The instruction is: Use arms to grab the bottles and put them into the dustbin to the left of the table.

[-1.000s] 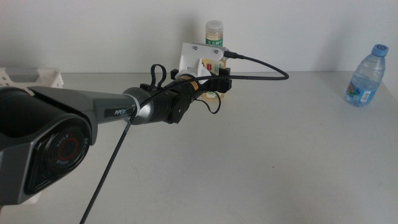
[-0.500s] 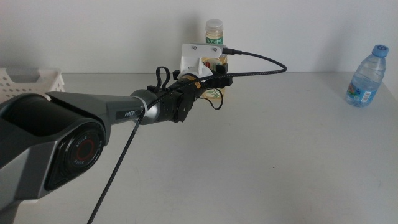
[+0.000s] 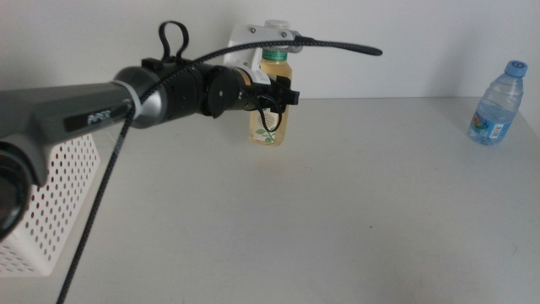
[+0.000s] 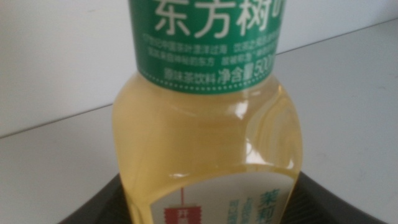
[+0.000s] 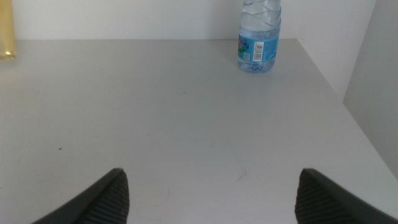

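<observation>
The yellow tea bottle (image 3: 271, 122) with a green-white label is held upright just above the table (image 3: 354, 219), near its back. My left gripper (image 3: 275, 95) reaches in from the left and is shut on its upper body. In the left wrist view the yellow tea bottle (image 4: 208, 143) fills the picture between the dark jaws of the left gripper (image 4: 211, 202). The small clear water bottle (image 3: 498, 101) with a blue cap stands at the far right. Ahead of my open right gripper (image 5: 211, 186), which hangs low over bare table, is the water bottle (image 5: 260, 37). The white dustbin (image 3: 51, 203) sits at the left.
A thick black cable (image 3: 337, 44) arcs from the left wrist over the bottle. A white wall rises behind the table. The right table edge (image 5: 348, 106) runs close to the water bottle.
The left arm has swung up and to the left, and the yellow tea bottle has moved left with it. The dustbin's perforated side now shows below the arm.
</observation>
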Robot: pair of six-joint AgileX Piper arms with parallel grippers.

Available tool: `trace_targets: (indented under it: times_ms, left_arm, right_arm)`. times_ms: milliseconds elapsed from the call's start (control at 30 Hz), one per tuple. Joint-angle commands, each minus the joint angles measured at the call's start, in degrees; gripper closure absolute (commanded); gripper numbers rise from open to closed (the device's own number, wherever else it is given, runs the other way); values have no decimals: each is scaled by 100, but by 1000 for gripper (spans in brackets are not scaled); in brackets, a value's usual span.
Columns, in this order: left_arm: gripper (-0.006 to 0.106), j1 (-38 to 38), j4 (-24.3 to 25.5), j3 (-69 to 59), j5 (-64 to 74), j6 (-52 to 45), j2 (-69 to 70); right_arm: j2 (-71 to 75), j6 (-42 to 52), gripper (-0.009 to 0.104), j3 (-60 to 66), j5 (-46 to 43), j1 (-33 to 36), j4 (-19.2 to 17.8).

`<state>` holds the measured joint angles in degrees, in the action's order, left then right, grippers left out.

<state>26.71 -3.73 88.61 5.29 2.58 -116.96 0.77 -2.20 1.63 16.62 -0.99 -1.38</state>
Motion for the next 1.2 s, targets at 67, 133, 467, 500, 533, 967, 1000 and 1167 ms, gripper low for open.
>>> trace_targets:
  times_ms: [67,133,467,500,533,967,1000,1167]
  left_arm:
    - [102,-114,200,222,393,-258,1263]
    - [102,-131,373,240,931,-360,1612]
    - [102,-1015,663,606,3685,-737,2758]
    - [102,-1189,663,653,3994,-815,2819]
    - [102,-1362,663,702,4287,-899,2880]
    - [102,-3596,641,829,6005,-1899,2986]
    - [102,-3703,628,829,6080,-1977,2958]
    - [102,-3951,592,817,6409,-2096,2639]
  right_arm:
    - [125,53,20,-57,-415,-50,-65]
    - [125,53,20,-57,-415,-50,-65]
    - [125,53,20,-57,-415,-50,-65]
    - [125,53,20,-57,-415,-50,-65]
    - [125,53,20,-57,-415,-50,-65]
    - [125,53,20,-57,-415,-50,-65]
    - [125,53,20,-57,-415,-50,-65]
    - [125,53,20,-57,-415,-50,-65]
